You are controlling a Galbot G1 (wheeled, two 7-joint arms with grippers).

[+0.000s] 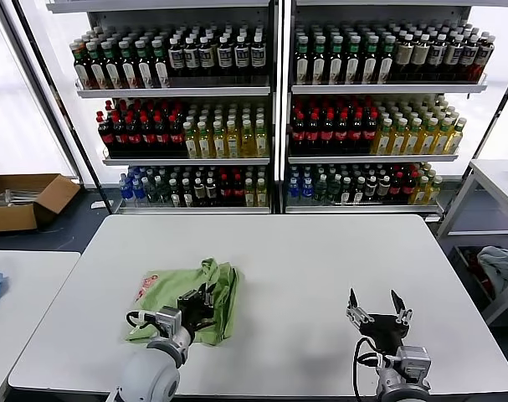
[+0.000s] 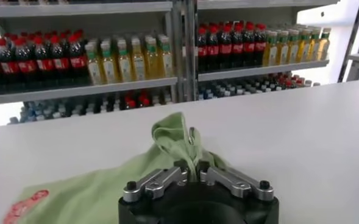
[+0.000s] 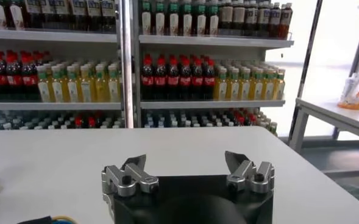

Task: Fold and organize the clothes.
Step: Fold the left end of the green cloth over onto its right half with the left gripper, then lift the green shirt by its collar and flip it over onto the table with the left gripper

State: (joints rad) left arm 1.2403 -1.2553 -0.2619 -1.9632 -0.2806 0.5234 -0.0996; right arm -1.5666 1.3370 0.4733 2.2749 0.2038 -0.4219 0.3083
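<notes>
Shirt (image 1: pixel 191 297) sits on the white table (image 1: pixel 320 268), toward my left and near the front edge, bunched into a rough, partly doubled heap with the red chest print facing up. From here I judge the fold as only begun: one side has been pulled over, edges are uneven, and squaring up and a tidy final fold remain. My left tool (image 1: pixel 197 300) is right on the fabric; in the left wrist view its fingers (image 2: pixel 167 178) sit close together with a ridge of green cloth between them, so I read it as pinching the shirt. My right tool (image 1: pixel 377 310) hovers over bare table on the right, well apart, jaws spread wide and holding nothing.
</notes>
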